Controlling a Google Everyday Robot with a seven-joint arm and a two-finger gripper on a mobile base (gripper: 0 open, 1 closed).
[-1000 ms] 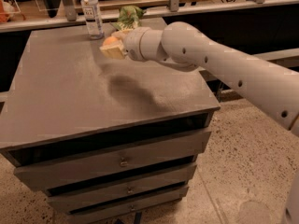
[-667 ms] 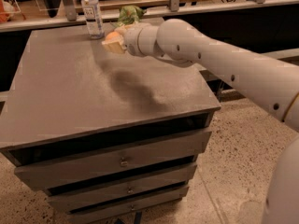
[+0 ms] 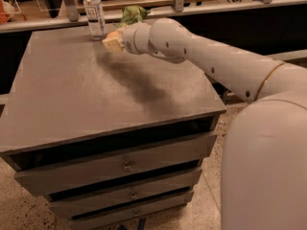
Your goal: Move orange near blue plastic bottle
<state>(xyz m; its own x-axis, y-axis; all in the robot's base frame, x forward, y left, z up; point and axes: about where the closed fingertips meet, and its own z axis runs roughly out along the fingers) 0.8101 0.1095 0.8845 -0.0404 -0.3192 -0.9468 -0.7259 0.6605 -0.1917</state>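
Nearest the camera: pale robot body (image 3: pixel 266 171), low right and well off from the blue plastic bottle (image 3: pixel 94 14). Grey cabinet with stacked drawers (image 3: pixel 127 166) faces the camera; its flat grey tabletop (image 3: pixel 62 99) runs back to where the bottle stands. Arm (image 3: pixel 216 63) comes in from the right and reaches across the tabletop toward the bottle; a dark shadow (image 3: pixel 139 85) lies on the surface beneath it. Tool (image 3: pixel 112 42) sits at the arm's tip, just right of the bottle's base and slightly nearer the camera, close to it but not touching. It is closed down on the orange (image 3: pixel 114 34), of which only a small patch of orange skin shows at the top of the grip. Whether fruit or tool touches the tabletop, cannot tell. Bottle upright near the far edge, left of centre: clear, white-and-blue label, pale cap. Green snack bag (image 3: pixel 133 14) crumpled just right of the bottle, behind the arm's wrist.
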